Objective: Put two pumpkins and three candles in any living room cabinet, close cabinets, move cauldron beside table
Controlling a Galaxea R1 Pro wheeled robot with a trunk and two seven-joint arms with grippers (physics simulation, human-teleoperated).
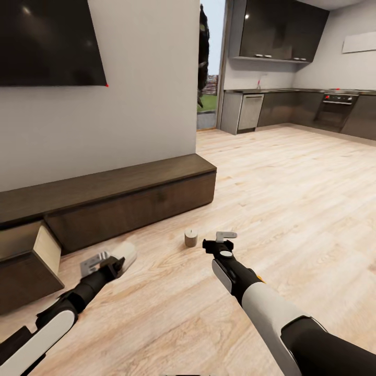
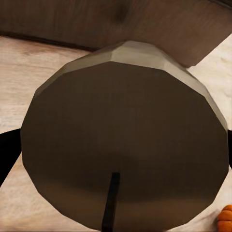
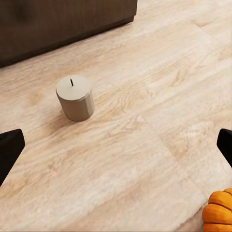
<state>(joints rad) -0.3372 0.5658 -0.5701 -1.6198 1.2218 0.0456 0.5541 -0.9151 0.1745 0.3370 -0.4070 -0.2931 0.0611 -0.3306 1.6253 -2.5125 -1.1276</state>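
Observation:
My left gripper is shut on a cream candle, held low over the floor in front of the cabinet. In the left wrist view that candle's top with its dark wick is very close. The cabinet's drawer at the left stands open, showing pale wood inside. A second candle stands upright on the floor, and my right gripper hangs open just right of it, apart from it. The right wrist view has this candle ahead of the spread fingertips. An orange pumpkin lies at that frame's edge, and an orange pumpkin sits beside the held candle.
A dark TV hangs on the white wall above the cabinet. Light plank floor runs right toward a kitchen with glossy dark cupboards, a dishwasher and an oven. A glass door lies beyond the wall's corner.

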